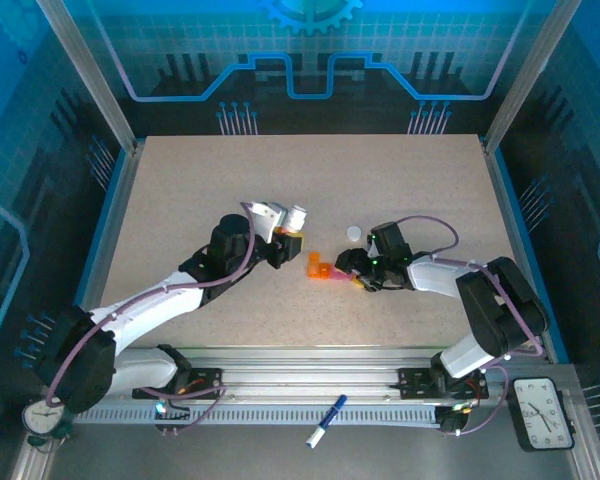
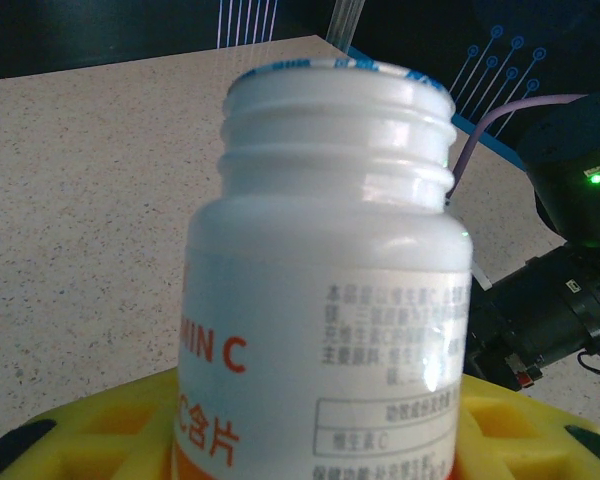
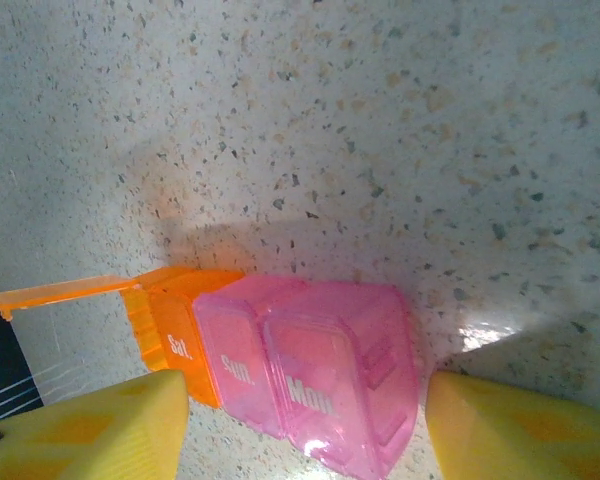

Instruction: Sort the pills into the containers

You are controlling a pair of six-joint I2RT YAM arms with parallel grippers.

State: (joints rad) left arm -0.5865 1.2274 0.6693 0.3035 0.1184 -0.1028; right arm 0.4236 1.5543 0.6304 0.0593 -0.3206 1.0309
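I think this is the pouring step. My left gripper is closed tight on the pill bottle, low on its body, with a yellow finger on each side. The bottle's top is off. The white cap lies on the table, a little farther away than my right gripper. The bottle is just left of the containers, near them but not over them.

The containers sit on the table in the middle, between my two arms. The orange cell at the left end has its lid flipped open. The pink cells look shut. My right gripper has its yellow tips apart, with the strip between them. I cannot tell if it is pinching the strip or just sitting around it.

Next, I think the bottle must go over the open orange cell and tip slowly, so pills don't spill on the table. I can't see any pill.
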